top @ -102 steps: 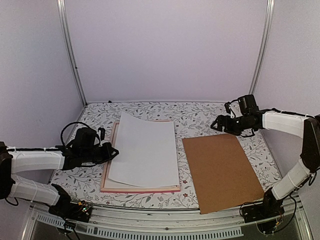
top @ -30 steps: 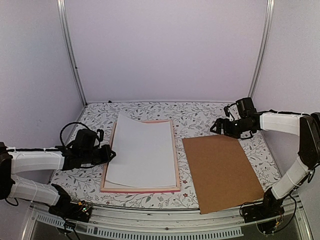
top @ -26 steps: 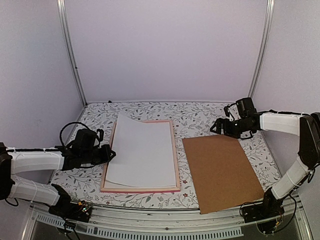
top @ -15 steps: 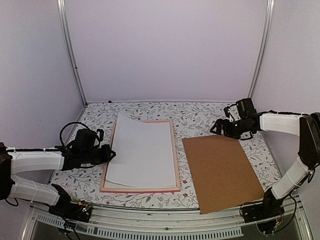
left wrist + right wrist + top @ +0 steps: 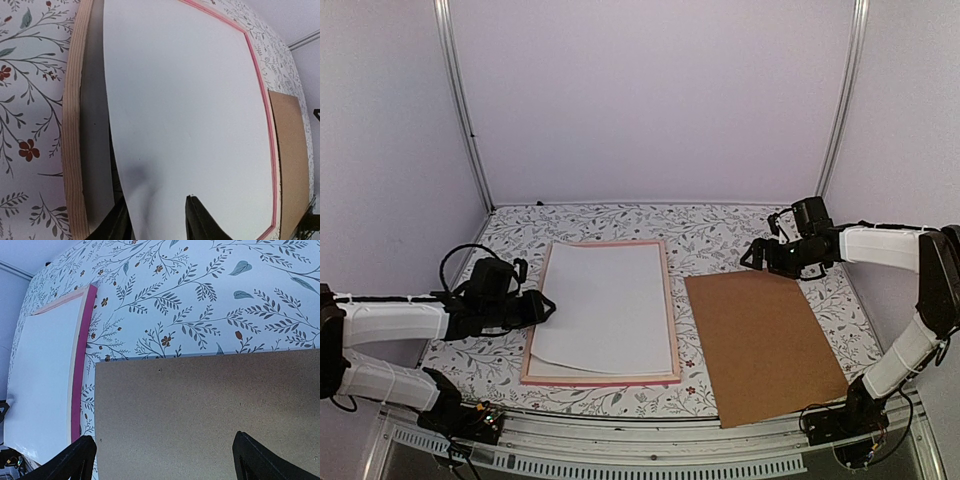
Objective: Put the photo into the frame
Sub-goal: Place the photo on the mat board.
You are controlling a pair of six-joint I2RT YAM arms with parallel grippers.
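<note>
One photo (image 5: 610, 305), one frame (image 5: 603, 379), one brown board (image 5: 760, 340).

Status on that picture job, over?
Left gripper open at edge of photo. Right gripper open over board. Photo white side up in frame. Nothing on it.

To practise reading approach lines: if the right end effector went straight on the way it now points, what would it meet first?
Probably the flat brown rectangular backing board, lying just ahead between the open fingers of the right end effector; its height above the board is unclear.
</note>
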